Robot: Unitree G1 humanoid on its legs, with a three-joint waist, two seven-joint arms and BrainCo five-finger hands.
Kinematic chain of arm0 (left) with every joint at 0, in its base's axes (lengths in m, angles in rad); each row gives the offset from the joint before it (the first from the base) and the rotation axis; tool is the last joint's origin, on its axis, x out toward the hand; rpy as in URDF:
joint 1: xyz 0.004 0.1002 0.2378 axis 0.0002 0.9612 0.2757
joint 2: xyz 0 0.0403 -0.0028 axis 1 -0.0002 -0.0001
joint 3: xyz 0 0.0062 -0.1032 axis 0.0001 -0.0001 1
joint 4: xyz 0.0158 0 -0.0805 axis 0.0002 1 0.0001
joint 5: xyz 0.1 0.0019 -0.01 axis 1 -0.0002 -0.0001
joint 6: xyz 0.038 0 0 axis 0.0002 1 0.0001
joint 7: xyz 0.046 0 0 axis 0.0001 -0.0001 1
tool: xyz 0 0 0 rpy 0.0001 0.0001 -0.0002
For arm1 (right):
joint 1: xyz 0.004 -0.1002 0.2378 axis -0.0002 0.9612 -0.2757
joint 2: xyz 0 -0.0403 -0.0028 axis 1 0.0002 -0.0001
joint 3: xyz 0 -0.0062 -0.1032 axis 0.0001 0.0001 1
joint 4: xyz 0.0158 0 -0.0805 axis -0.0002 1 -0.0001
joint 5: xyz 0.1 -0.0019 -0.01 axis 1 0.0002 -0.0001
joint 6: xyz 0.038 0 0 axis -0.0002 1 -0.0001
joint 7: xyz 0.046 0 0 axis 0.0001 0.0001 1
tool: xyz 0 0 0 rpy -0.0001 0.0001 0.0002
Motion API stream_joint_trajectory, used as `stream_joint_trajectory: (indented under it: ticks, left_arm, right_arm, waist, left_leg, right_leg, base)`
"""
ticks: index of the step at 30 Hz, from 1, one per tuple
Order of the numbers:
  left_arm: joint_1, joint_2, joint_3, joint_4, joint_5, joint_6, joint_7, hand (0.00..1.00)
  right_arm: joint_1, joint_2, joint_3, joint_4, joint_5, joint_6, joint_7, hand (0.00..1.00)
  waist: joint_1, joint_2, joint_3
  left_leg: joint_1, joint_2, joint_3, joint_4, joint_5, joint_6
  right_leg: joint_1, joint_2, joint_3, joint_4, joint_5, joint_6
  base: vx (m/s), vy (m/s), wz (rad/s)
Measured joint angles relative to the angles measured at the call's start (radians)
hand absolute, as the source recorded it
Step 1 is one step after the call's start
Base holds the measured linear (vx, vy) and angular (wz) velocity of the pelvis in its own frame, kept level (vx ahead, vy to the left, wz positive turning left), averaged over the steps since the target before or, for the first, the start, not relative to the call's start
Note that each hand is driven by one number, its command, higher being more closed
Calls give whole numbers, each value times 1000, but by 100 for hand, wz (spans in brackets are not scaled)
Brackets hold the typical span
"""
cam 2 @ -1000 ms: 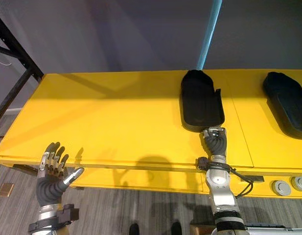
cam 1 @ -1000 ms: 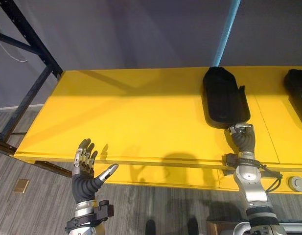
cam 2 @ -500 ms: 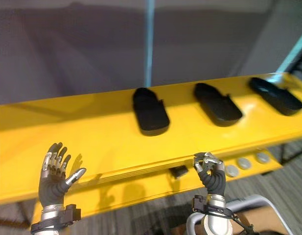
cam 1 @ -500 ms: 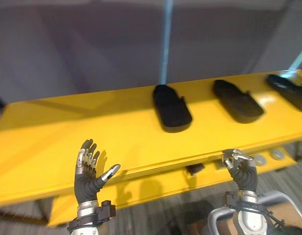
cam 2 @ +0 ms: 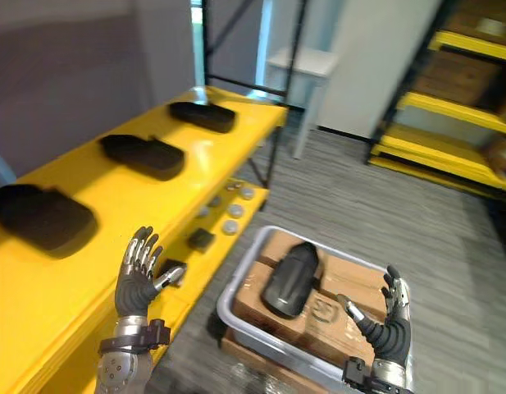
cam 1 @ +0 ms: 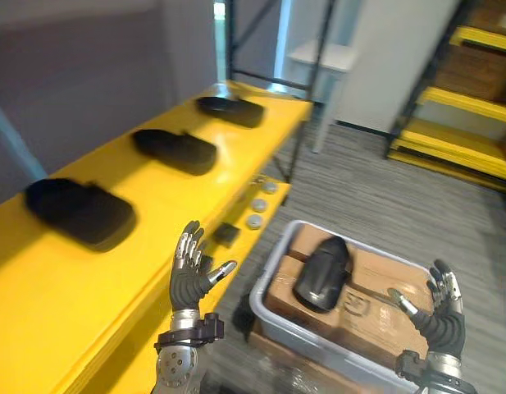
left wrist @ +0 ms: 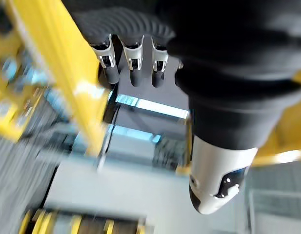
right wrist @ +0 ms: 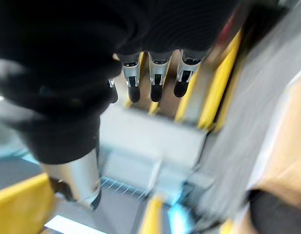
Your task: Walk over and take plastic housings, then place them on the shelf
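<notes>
So here's my view: one black plastic housing (cam 1: 322,272) is lying in a grey tub (cam 1: 254,300) down on the carpeted floor (cam 1: 359,189), resting on top of the brown cardboard boxes (cam 1: 384,308) packed inside it. It's a long, rounded shell, domed side up, smooth with a bit of sheen along the curve, and one end looks narrower than the other. It's roughly in the middle of the tub, nearer its left side, touching the cardboard and not the rim. On my left there's the long yellow shelf (cam 1: 39,287), with three shells of the same sort in a row on it, well apart from each other: the nearest housing (cam 1: 76,212), the middle housing (cam 1: 175,149) and the far housing (cam 1: 230,110) up by the end. All three are dark, low and oblong, lying flat. My left hand (cam 1: 189,275) is up beside the shelf's front edge with the fingers released and spread, thumb out to the side, nothing in it. My right hand (cam 1: 441,316) hovers by the tub's right end, palm turned inward, fingers released too and empty; the wrist views show both sets of fingers straight. On a lower yellow ledge under the shelf sit a few round grey discs (cam 1: 255,212) and a small black block (cam 1: 226,234). A yellow rack (cam 1: 474,90) stands across the floor.
</notes>
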Motion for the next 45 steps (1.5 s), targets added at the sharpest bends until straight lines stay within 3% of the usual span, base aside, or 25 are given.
stream_joint_trajectory:
  ticks: [2, 3, 5, 7, 8, 9, 10, 12, 13, 15, 16, 17, 20, 22, 25, 33, 40, 45]
  left_arm:
    - [-2, -30, 7, 65, -12, 15, 0, 0]
    - [12, -57, 8, 104, -8, 31, -1, 0]
    - [26, -68, 27, 169, -1, 36, -1, 0]
    - [24, -67, 67, 267, 19, 44, 4, 0]
    - [19, -69, 90, 353, 38, 66, 20, 0]
    - [22, -70, 96, 385, 47, 74, 25, 0]
    - [26, -70, 103, 455, 105, 93, 39, 0]
    - [29, -63, 108, 509, 147, 106, 48, 0]
    - [29, -52, 113, 556, 164, 109, 50, 0]
    - [24, -45, 130, 627, 192, 110, 62, 0]
    - [26, -49, 145, 652, 206, 112, 72, 0]
    - [25, -47, 145, 664, 213, 113, 76, 0]
    - [-13, -25, 142, 721, 225, 114, 91, 0]
    - [-36, -6, 144, 762, 226, 113, 95, 0]
    - [-35, 21, 144, 803, 226, 113, 111, 0]
    - [-58, 31, 144, 897, 220, 104, 122, 0]
    - [-129, 26, 144, 978, 181, 99, 152, 0]
    - [-143, 24, 145, 995, 162, 99, 173, 0]
  right_arm:
    - [-7, -6, 7, 29, -1, 6, 1, 0]
    - [-3, -14, 17, 67, -2, 15, 2, 0]
    - [-9, -17, 50, 130, -2, 28, 4, 0]
    - [-35, -27, 92, 187, -2, 36, 2, 0]
    - [-78, -42, 115, 236, -2, 47, -4, 0]
    - [-99, -46, 118, 258, -2, 49, -7, 0]
    - [-153, -61, 117, 313, -2, 62, -28, 0]
    - [-219, -72, 118, 389, -2, 67, -49, 0]
    - [-286, -75, 118, 473, 1, 77, -67, 0]
    - [-388, -79, 118, 586, 3, 89, -97, 0]
    - [-452, -86, 118, 630, 3, 97, -116, 0]
    - [-480, -90, 115, 639, 2, 101, -125, 0]
    - [-622, -99, 104, 693, 2, 115, -183, 0]
    - [-716, -103, 85, 706, 1, 135, -214, 0]
    - [-860, -112, 62, 747, -3, 151, -241, 0]
    - [-1110, -173, 7, 917, -87, 198, -315, 0]
    - [-1086, -134, -5, 922, -212, 289, -378, 0]
    - [-976, -61, 0, 826, -306, 323, -400, 0]
  waist:
    - [-2, 41, 14]
    - [0, 63, 11]
    - [11, 79, 4]
    - [29, 81, 7]
    - [36, 83, 21]
    - [38, 84, 25]
    - [56, 80, 30]
    - [84, 80, 51]
    - [100, 82, 61]
    - [102, 93, 71]
    - [112, 118, 86]
    - [120, 131, 100]
    - [135, 118, 148]
    - [174, 117, 190]
    - [203, 116, 236]
    - [263, 111, 275]
    - [265, 110, 299]
    - [266, 107, 306]
  left_leg:
    - [21, 29, 35, -8, 7, -21]
    - [43, 59, 61, -13, 13, -32]
    - [77, 112, 84, 20, 22, -31]
    - [39, 185, 29, 169, 42, 3]
    - [-50, 213, -128, 333, 79, 62]
    - [-86, 200, -203, 374, 67, 50]
    - [-148, 115, -370, 391, 19, -23]
    - [-162, 42, -474, 332, -4, -58]
    - [-167, 13, -516, 244, -6, -62]
    - [-179, 5, -544, 79, 16, -45]
    - [-179, 7, -550, -25, 118, -41]
    - [-180, 6, -560, -46, 173, -83]
    - [-204, -73, -577, -136, 233, -51]
    - [-214, -113, -598, -177, 262, -34]
    - [-243, -137, -632, -171, 269, -25]
    - [-337, -150, -662, -132, 270, -23]
    - [-411, -138, -683, -70, 262, -25]
    - [-429, -126, -683, -64, 261, -25]
  right_leg:
    - [7, 39, 19, -41, -4, 0]
    - [18, 79, 35, -61, -3, -19]
    - [30, 135, 77, -69, -15, -52]
    - [43, 183, 116, -74, -25, -81]
    - [66, 209, 142, -102, -6, -105]
    - [73, 212, 150, -114, 0, -111]
    - [82, 208, 176, -136, 14, -118]
    - [101, 204, 209, -157, 23, -119]
    - [109, 201, 221, -167, 27, -117]
    - [109, 200, 217, -178, 31, -111]
    - [109, 209, 216, -187, 34, -97]
    - [111, 212, 218, -194, 34, -88]
    - [65, 135, 186, -197, 42, -53]
    - [53, 99, 162, -199, 43, -39]
    - [50, 82, 128, -198, 47, -32]
    - [-11, 79, 112, -198, 58, -17]
    - [-49, 101, 113, -198, 64, -8]
    - [-67, 114, 119, -198, 67, -12]
  base:
    - [-11, -298, -77]
    - [31, -226, -54]
    - [67, -277, -82]
    - [102, -322, -89]
    - [113, -209, -59]
    - [163, -177, -65]
    - [96, -27, -47]
    - [126, 41, -52]
    - [102, 90, -36]
    - [102, 105, -11]
    - [102, 134, -12]
    - [88, 190, -4]
    - [47, 216, 42]
    - [35, 122, 48]
    - [7, 91, 43]
    - [-21, 30, 12]
    - [-55, -11, 2]
    - [-22, -14, -5]
